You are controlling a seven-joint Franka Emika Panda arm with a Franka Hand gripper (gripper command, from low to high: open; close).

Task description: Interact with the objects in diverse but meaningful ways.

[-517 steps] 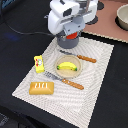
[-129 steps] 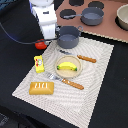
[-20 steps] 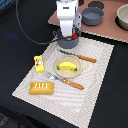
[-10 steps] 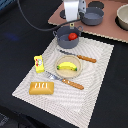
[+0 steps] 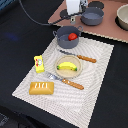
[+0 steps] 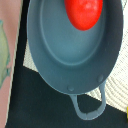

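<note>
A grey-blue pot [image 5: 64, 38] stands at the far edge of the striped mat with a red tomato [image 5: 73, 36] lying inside it. My gripper [image 5: 75, 15] hangs above and behind this pot, holding nothing, its jaws apart. The wrist view looks straight down into the pot [image 6: 60, 55] with the tomato [image 6: 85, 11] by its rim; no fingers show there. A second grey-blue pot [image 5: 92, 16] sits on the brown board. A yellow banana [image 5: 68, 65] lies on a small plate. A yellow packet [image 5: 39, 62] and a bread loaf [image 5: 41, 88] sit on the mat.
A wooden-handled knife [image 5: 80, 57] lies between pot and plate, and a fork [image 5: 65, 81] lies in front of the plate. The striped mat [image 5: 95, 95] covers the black table. A pale bowl [image 5: 122, 15] stands on the brown board [image 5: 112, 30] at the exterior view's far right.
My gripper was low over the pot a second ago. It has risen and moved back, leaving the tomato in the pot.
</note>
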